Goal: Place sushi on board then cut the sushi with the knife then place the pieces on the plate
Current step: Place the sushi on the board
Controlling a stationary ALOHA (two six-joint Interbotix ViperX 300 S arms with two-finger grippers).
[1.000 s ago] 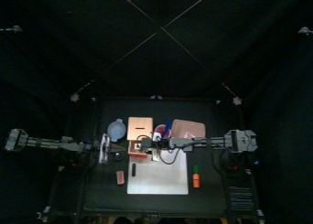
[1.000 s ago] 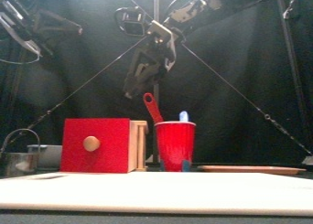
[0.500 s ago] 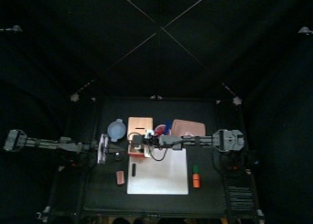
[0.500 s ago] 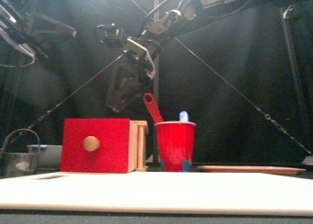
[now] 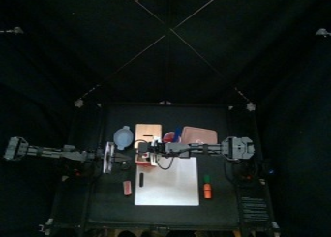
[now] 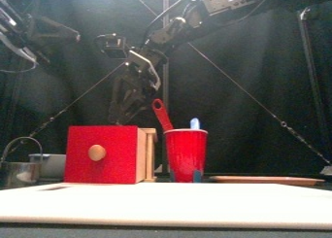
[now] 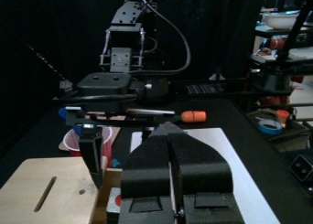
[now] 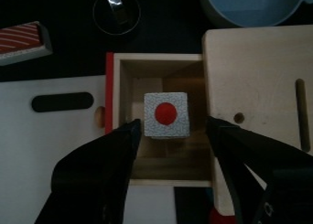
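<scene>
While the right gripper (image 8: 171, 127) hangs over the wooden box's (image 8: 251, 81) pulled-out drawer (image 8: 169, 164) near the counter's (image 5: 110, 207) back edge, its jaws are spread wide either side of the sushi (image 8: 167, 113), not touching it afaict. The sushi stands on end in the drawer, white face with a red dot up. The left gripper (image 7: 170, 129) is clenched on nothing, near the box. The white board (image 5: 168, 186) lies toward the front edge. The red knife (image 6: 161, 114) sticks out of the red cup (image 6: 185, 153), and the pink plate (image 6: 266, 180) lies right of it.
</scene>
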